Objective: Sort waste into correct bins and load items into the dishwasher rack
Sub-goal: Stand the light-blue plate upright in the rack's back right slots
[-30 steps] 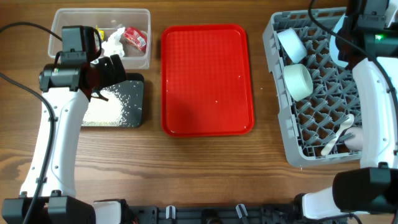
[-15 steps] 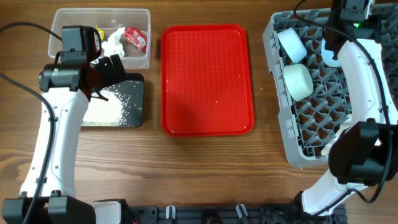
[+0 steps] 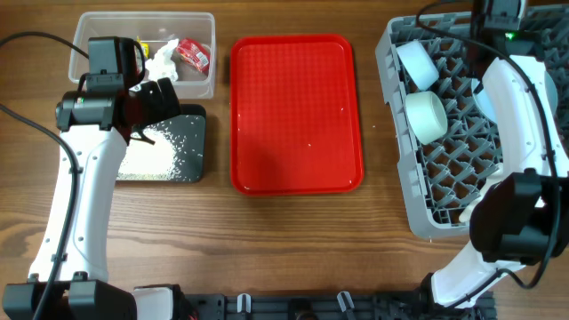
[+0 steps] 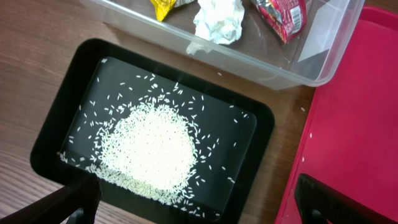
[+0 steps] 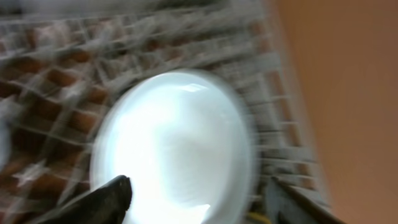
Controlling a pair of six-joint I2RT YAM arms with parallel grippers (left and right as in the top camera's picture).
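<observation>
The grey dishwasher rack (image 3: 402, 191) stands at the right. It holds a pale blue bowl (image 3: 416, 64) and a mint green bowl (image 3: 427, 116), both on their sides. My right arm reaches over it. In the blurred right wrist view the pale blue plate (image 5: 180, 143) lies on the rack's grid (image 5: 43, 87), and my right gripper (image 5: 199, 205) is open just above it, fingers wide to either side. My left gripper (image 4: 202, 205) (image 3: 164, 98) hangs open over the black tray (image 4: 249, 162) of rice grains (image 4: 149, 146). The clear tub (image 4: 311, 65) holds a yellow wrapper (image 4: 163, 6), a napkin (image 4: 217, 18) and a red wrapper (image 4: 280, 12).
The flat red tray (image 3: 296, 111) lies between the bins and the rack. Part of a white spoon (image 3: 465, 213) shows at the rack's near edge beside my right arm. Cables trail at the top right and far left.
My right arm came lower over the rack. Its gripper went from shut to open, and the plate dropped a little nearer. The left arm has not moved.
</observation>
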